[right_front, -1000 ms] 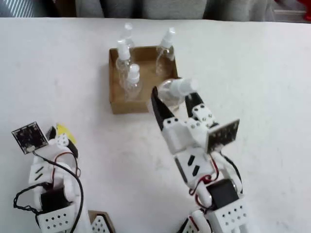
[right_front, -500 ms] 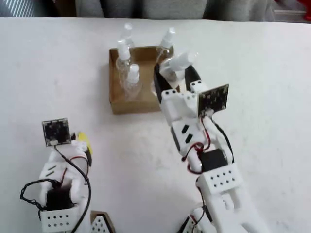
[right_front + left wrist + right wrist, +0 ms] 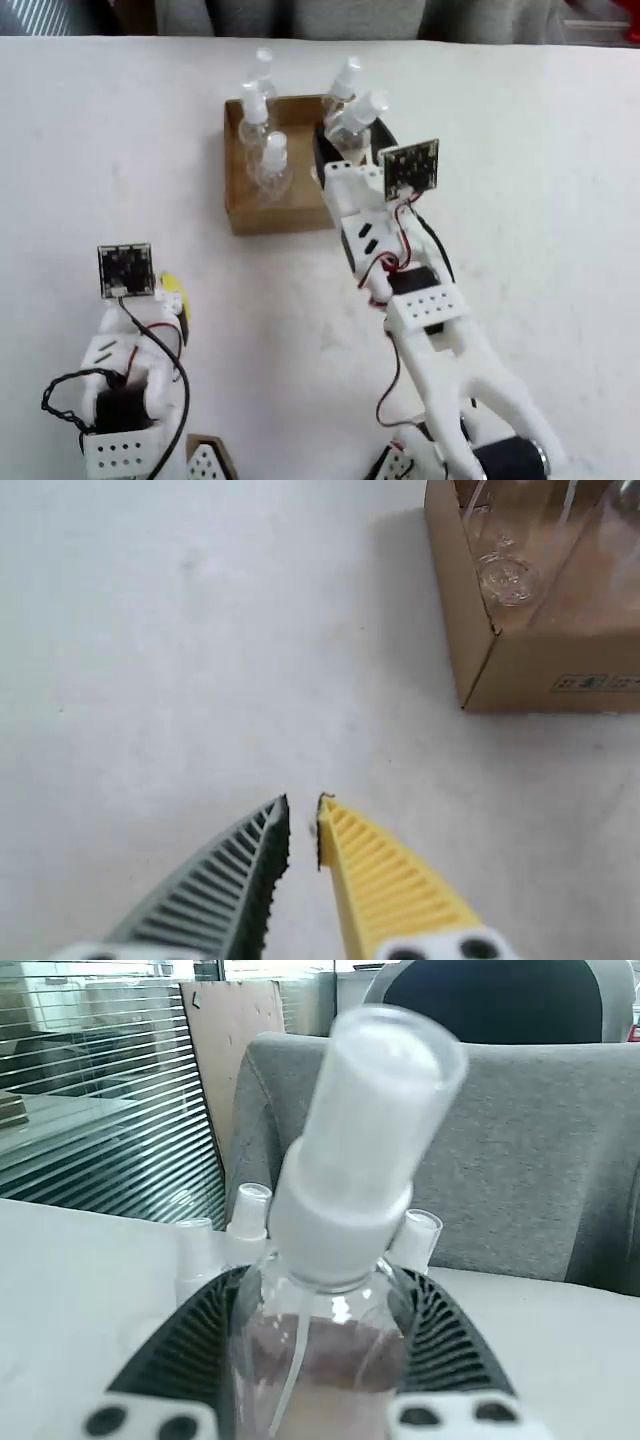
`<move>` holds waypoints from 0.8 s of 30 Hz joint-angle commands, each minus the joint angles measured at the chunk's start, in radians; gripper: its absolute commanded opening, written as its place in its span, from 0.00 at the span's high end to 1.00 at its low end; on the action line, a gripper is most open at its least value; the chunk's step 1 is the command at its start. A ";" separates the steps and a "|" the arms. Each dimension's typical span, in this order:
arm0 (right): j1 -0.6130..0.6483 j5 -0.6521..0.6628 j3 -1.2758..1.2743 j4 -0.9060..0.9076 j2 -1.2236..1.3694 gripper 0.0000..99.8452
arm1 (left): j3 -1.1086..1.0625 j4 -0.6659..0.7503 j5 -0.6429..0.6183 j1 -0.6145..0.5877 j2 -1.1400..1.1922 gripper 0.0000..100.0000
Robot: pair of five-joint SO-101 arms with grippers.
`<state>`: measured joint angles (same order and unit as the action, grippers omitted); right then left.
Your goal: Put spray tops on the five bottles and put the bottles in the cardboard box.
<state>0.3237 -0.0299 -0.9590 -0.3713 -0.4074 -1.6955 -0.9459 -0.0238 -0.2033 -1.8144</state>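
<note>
My right gripper (image 3: 352,142) is shut on a clear bottle (image 3: 347,130) with a white spray top (image 3: 368,1150), holding it tilted over the right side of the cardboard box (image 3: 240,205). In the right wrist view the bottle (image 3: 322,1360) sits between the black fingers (image 3: 195,1335). Other capped bottles stand in the box at the left (image 3: 254,112), in the middle (image 3: 272,165) and at the far right corner (image 3: 342,82); another (image 3: 262,63) stands at the far edge. My left gripper (image 3: 303,818) hovers shut over bare table, near the box corner (image 3: 480,670).
The white table (image 3: 520,150) spreads wide on both sides of the box. A grey chair back (image 3: 540,1160) stands beyond the table's far edge. A small cardboard piece (image 3: 205,455) lies at the near edge between the arm bases.
My right arm has stretched forward, carrying the bottle from in front of the box to over its right side. The left arm shifted a little to the right.
</note>
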 commanded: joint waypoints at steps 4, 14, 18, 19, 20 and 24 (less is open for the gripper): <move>-0.024 0.012 0.150 -0.036 0.145 0.98 | 0.002 -0.005 0.011 0.015 -0.005 0.92; -0.030 0.014 0.250 -0.127 0.377 0.98 | 0.002 -0.005 0.011 0.019 -0.005 0.92; -0.027 0.015 0.253 -0.197 0.449 0.98 | 0.002 -0.003 0.011 0.019 -0.005 0.92; -0.028 0.015 0.261 -0.200 0.464 0.98 | 0.002 -0.003 0.011 0.019 -0.005 0.92; -0.030 0.015 0.272 -0.202 0.483 0.98 | 0.002 -0.003 0.011 0.019 -0.005 0.92; -0.030 0.015 0.311 -0.205 0.552 0.98 | 0.002 -0.003 0.011 0.019 -0.005 0.92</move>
<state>0.2992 -0.0269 -0.7150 -0.5524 0.1327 -1.6955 -0.9459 -0.0238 -0.1956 -1.8144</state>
